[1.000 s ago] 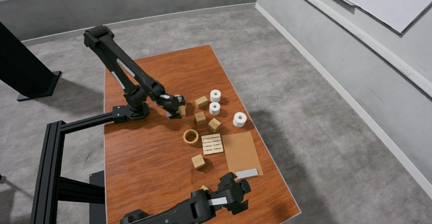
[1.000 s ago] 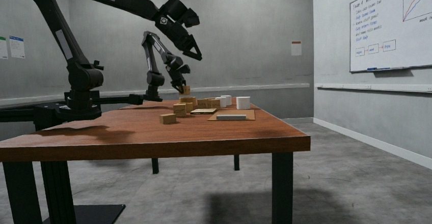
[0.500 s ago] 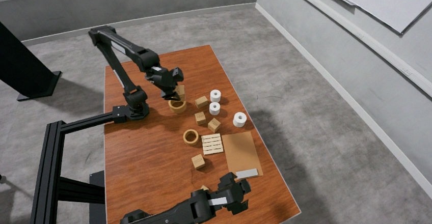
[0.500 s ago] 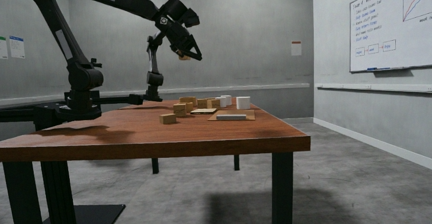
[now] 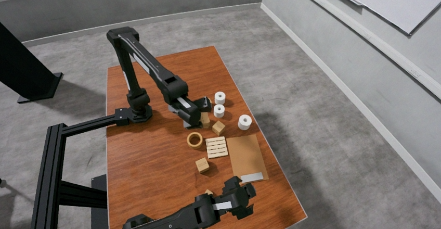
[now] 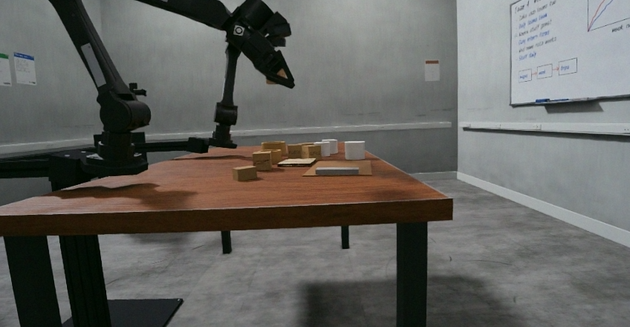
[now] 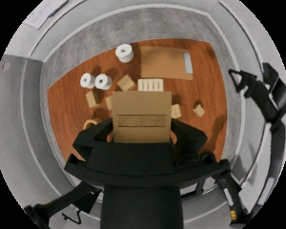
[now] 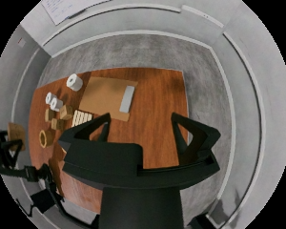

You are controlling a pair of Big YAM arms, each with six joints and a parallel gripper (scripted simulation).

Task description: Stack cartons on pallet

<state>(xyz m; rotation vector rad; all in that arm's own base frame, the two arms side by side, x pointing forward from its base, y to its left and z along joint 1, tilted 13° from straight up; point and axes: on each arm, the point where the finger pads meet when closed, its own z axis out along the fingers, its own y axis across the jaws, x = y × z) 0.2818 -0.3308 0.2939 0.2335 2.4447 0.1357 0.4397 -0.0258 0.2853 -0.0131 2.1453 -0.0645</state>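
Note:
My left gripper (image 7: 141, 115) (image 8: 19, 136) is shut on a carton (image 7: 142, 106) (image 8: 16, 130), held high above the table; a hatched print band faces its wrist camera. My right gripper (image 8: 140, 115) (image 5: 244, 196) is open and empty over the table's other end. The slatted pallet (image 5: 216, 148) (image 7: 151, 85) (image 6: 296, 162) is bare. Tan cartons lie around it: one (image 5: 218, 128) (image 7: 126, 83), one (image 5: 202, 165) (image 7: 175, 112), one (image 5: 208, 192) (image 7: 198, 110) and one (image 7: 92, 98). Another (image 7: 110, 102) is partly behind the held carton. No face numbers are readable.
A tan ring (image 5: 194, 140) (image 8: 46, 138) lies beside the pallet. White rolls (image 5: 220, 97) (image 5: 219, 110) (image 5: 244, 122) stand along the far edge. A brown sheet (image 5: 244, 152) (image 7: 162, 64) (image 6: 336, 171) with a grey bar (image 5: 251, 177) adjoins the pallet's side.

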